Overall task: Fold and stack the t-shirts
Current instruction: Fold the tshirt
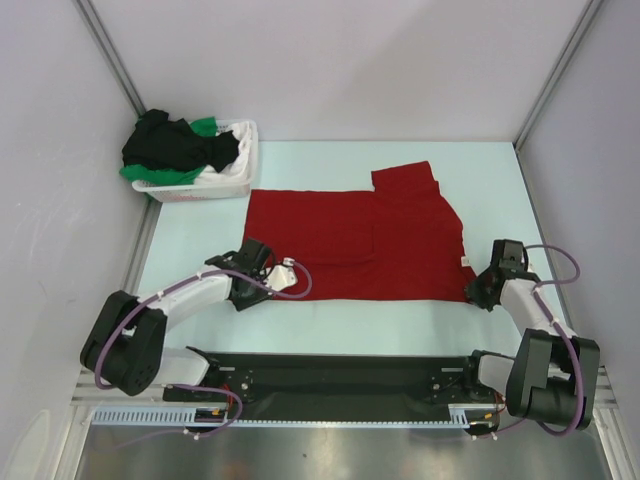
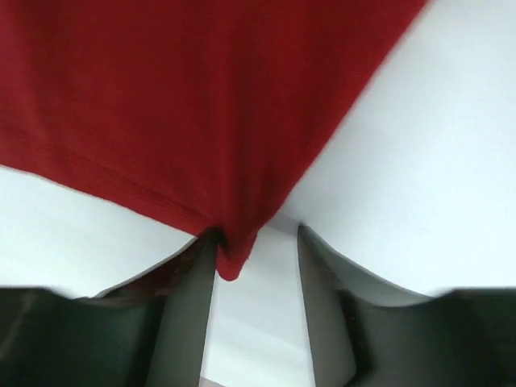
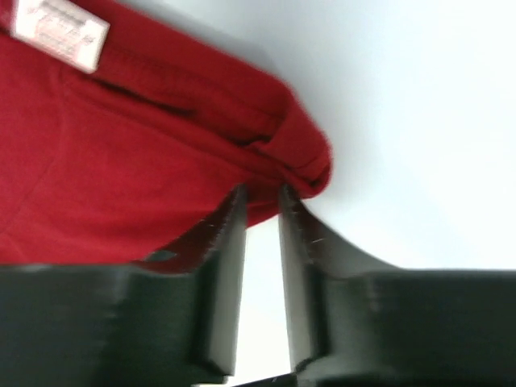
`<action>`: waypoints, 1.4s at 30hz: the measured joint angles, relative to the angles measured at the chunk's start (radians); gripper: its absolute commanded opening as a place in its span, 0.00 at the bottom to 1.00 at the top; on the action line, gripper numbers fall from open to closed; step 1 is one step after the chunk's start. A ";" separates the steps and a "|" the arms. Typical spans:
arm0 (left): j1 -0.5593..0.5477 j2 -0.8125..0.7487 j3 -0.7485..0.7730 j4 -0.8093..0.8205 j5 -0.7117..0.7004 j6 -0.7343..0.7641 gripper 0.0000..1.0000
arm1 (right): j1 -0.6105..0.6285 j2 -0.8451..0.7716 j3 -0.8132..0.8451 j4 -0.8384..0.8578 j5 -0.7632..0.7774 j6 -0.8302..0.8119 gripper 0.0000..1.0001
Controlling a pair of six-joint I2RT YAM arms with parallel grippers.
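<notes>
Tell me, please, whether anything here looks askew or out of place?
Slightly. The red t-shirt lies mostly flat, but one sleeve juts toward the far edge, and its corner is bunched at the right fingers. The black and green t-shirts spill over the basket rim.

**Entry 1: neck label (image 3: 60, 32), on the red t-shirt (image 3: 121, 153).** A pale rectangular tag sewn just inside the collar seam. In the right wrist view we see faint rows of reddish print on it, too blurred for us to make out any word, brand or size figure. In the top external view the same label (image 1: 466, 262) shows only as a small pale speck at the shirt's right edge, and its lettering does not resolve.

**Entry 2: all other surfaces.** We can read no text, number or sign on them.
</notes>
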 measured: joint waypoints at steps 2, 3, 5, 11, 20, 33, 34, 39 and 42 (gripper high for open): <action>0.003 -0.002 -0.017 0.041 -0.018 -0.003 0.00 | -0.036 0.000 -0.007 -0.001 -0.020 -0.002 0.01; 0.006 0.000 -0.025 0.061 -0.025 -0.011 0.00 | -0.053 -0.001 -0.010 -0.003 -0.029 -0.002 0.00; 0.013 -0.003 -0.033 0.082 -0.025 -0.008 0.01 | -0.079 -0.006 -0.010 -0.008 -0.044 0.002 0.00; 0.034 -0.060 -0.039 0.025 0.043 -0.025 0.00 | -0.154 -0.121 -0.011 -0.076 -0.109 0.019 0.00; 0.034 -0.125 -0.036 -0.102 0.108 -0.025 0.00 | -0.216 -0.303 -0.055 -0.132 -0.146 0.095 0.40; 0.035 -0.119 -0.014 -0.108 0.087 -0.025 0.00 | -0.216 -0.118 -0.069 -0.042 -0.134 0.111 0.41; 0.035 -0.118 -0.014 -0.108 0.087 -0.025 0.00 | -0.216 -0.097 -0.069 -0.028 -0.133 0.113 0.36; 0.035 -0.113 -0.014 -0.108 0.088 -0.024 0.00 | -0.216 -0.043 -0.068 0.024 -0.140 0.114 0.00; 0.035 -0.113 -0.014 -0.112 0.089 -0.019 0.00 | -0.216 -0.073 -0.068 0.000 -0.129 0.129 0.00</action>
